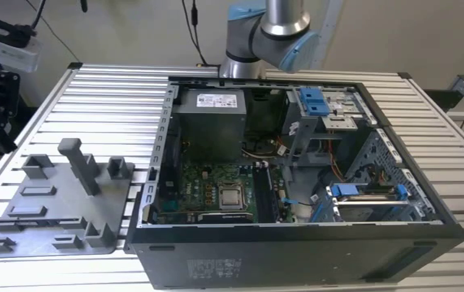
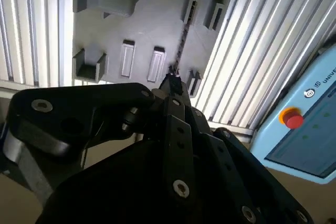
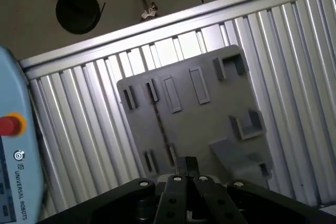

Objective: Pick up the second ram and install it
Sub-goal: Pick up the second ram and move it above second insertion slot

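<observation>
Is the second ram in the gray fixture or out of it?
In it: in both wrist views the second ram stands on edge on the gray fixture, with the gripper over one end.

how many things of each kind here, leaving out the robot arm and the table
computer case: 1
grey holder tray: 1
ram stick standing in the tray: 1
teach pendant: 1
total: 4

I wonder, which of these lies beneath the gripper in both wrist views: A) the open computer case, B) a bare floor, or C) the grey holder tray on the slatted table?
C: in both wrist views the gripper hangs over the grey holder tray, which rests on the slatted table.
</observation>
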{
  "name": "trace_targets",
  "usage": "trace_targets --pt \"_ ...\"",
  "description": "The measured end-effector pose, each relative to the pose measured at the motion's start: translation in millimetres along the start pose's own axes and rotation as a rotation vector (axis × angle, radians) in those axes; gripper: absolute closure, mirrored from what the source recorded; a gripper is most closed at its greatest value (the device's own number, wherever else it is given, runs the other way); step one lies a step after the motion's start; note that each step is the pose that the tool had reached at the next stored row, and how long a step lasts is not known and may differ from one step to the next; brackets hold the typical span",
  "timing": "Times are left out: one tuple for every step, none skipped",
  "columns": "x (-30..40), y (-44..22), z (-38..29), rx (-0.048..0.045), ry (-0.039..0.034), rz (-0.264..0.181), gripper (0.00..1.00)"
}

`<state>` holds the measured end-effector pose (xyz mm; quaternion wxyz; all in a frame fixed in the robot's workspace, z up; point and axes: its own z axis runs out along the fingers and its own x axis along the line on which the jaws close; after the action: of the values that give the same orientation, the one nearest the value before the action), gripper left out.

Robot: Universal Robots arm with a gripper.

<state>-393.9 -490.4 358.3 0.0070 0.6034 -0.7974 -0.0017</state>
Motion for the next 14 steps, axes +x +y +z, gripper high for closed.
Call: trace_targets --pt "0.0 0.0 0.6 0.0004 0.0 -0.018 0.89" --pt "0.0 0.0 1.1 0.0008 0.0001 -0.036 0.89" --pt "0.0 0.0 1.8 0.0014 0.0002 -0.054 0.89" --pt "0.0 0.0 2.3 0.0021 0.0003 -0.073 0.89" --pt "0.0 -0.1 2.8 0.0026 0.0004 -0.09 0.89" --pt "0.0 0.0 3.2 0.0028 0.0007 -0.108 0.89" --pt "0.0 -0.1 3.6 0.003 0.0008 -0.126 0.89" --pt "0.0 -0.1 4.1 0.0033 0.0009 -0.144 0.89" --pt "-0.1 -0.1 4.5 0.0034 0.0012 -0.164 0.89" --pt "0.0 -0.1 4.8 0.0036 0.0013 -0.182 0.89" --pt "0.0 -0.1 5.2 0.0037 0.0015 -0.2 0.89" --pt "0.0 -0.1 5.5 0.0038 0.0018 -0.217 0.89" --pt "0.0 -0.1 5.7 0.0039 0.002 -0.231 0.89" --pt "0.0 -0.1 5.9 0.0039 0.0022 -0.243 0.89"
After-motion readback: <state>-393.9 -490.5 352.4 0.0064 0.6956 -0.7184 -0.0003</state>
